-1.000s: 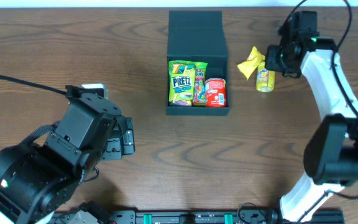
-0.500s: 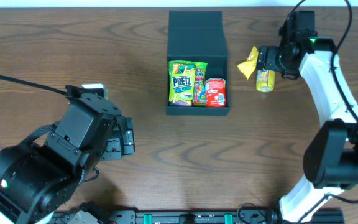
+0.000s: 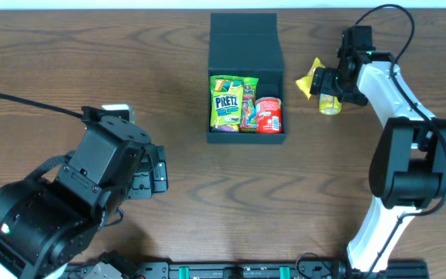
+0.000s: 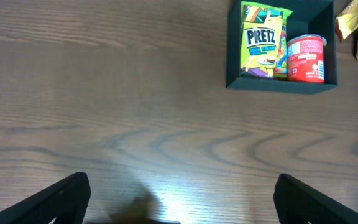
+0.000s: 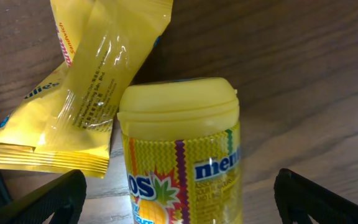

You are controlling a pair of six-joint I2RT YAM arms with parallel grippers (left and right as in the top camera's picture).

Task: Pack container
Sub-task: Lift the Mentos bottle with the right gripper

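From overhead, the container (image 3: 243,43) sat at the far middle of the tabletop (image 3: 91,62), lid folded back, with a Pretz packet (image 3: 224,103) and a red can (image 3: 268,115) inside. A second ago the right gripper (image 3: 330,84) was nearly closed. It had since sprung wide and shifted over the yellow bottle (image 3: 330,103), which lay beside a yellow packet (image 3: 310,77), right of the container. That looked like lining up a pick, so both pieces were still to be packed. The left gripper (image 3: 155,172) had not moved and hung released, well apart from everything.

The left wrist view showed its fingertips spread over bare wood, the container far ahead. The packet squeezed between the Pretz and the can was mostly hidden.

In the right wrist view, the fingertips stood far apart at the lower corners with the bottle lying between them, ungrasped. Its lower half was cut off, and whether either finger touched it could not be told.
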